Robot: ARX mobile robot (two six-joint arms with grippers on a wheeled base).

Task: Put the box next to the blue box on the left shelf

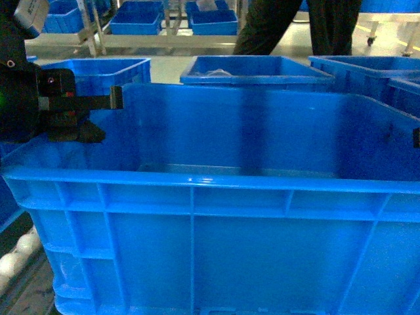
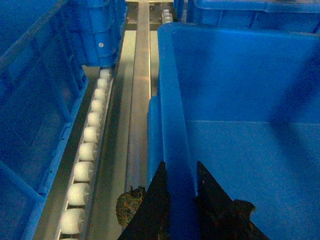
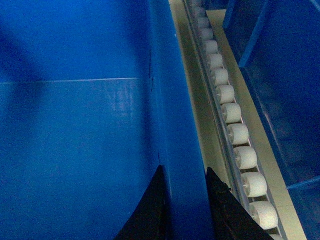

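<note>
The box (image 1: 216, 243), a large bright-blue ribbed crate, fills the head view with its smooth inside (image 2: 250, 150) empty. My left gripper (image 2: 180, 186) is shut over the rim of its left wall, one dark finger on each side; the head view shows this gripper (image 1: 117, 98) at the box's far-left rim. My right gripper (image 3: 184, 186) is shut the same way over the right wall (image 3: 175, 125). Under the box runs the left shelf (image 2: 137, 100), with rows of white rollers (image 2: 84, 152) (image 3: 235, 125). Another blue box (image 2: 30, 115) stands close on the left.
A further blue crate (image 3: 285, 90) stands just beyond the right roller row. More blue crates (image 1: 256, 69) (image 1: 98, 69) sit behind the held box. A person in dark clothes (image 1: 295, 26) stands at the back, by racks with more crates (image 1: 138, 20).
</note>
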